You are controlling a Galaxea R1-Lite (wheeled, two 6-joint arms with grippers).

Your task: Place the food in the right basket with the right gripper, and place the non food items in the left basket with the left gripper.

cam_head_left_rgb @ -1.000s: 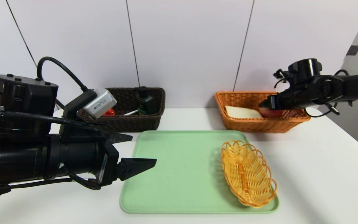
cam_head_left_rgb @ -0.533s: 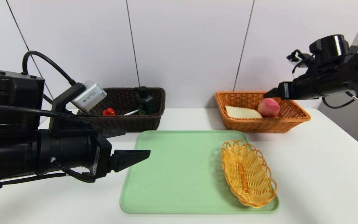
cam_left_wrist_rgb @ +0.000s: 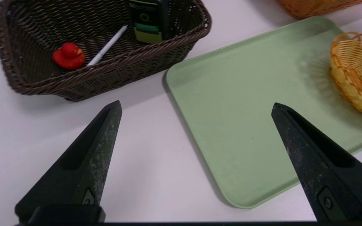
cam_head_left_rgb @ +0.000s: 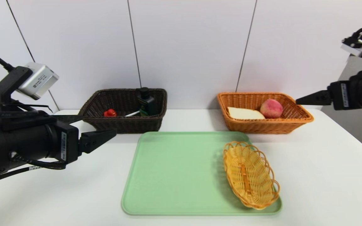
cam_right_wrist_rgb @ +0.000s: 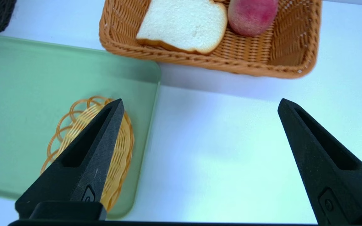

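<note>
The white bread slice and the pink-red peach lie side by side inside the orange-tan right basket. My right gripper hangs open and empty in the air, to the right of that basket. The dark brown left basket holds a red toy, a white pen and a dark bottle. Near the table's left side my left gripper is open and empty, in front of the dark basket.
A green tray lies in the middle of the white table. On its right part sits a small yellow oval wicker dish with nothing in it. Both large baskets stand against the back wall.
My right gripper has risen and pulled back to the right, away from the orange basket, leaving the peach in it. My left arm has drawn back to the left, off the tray.
</note>
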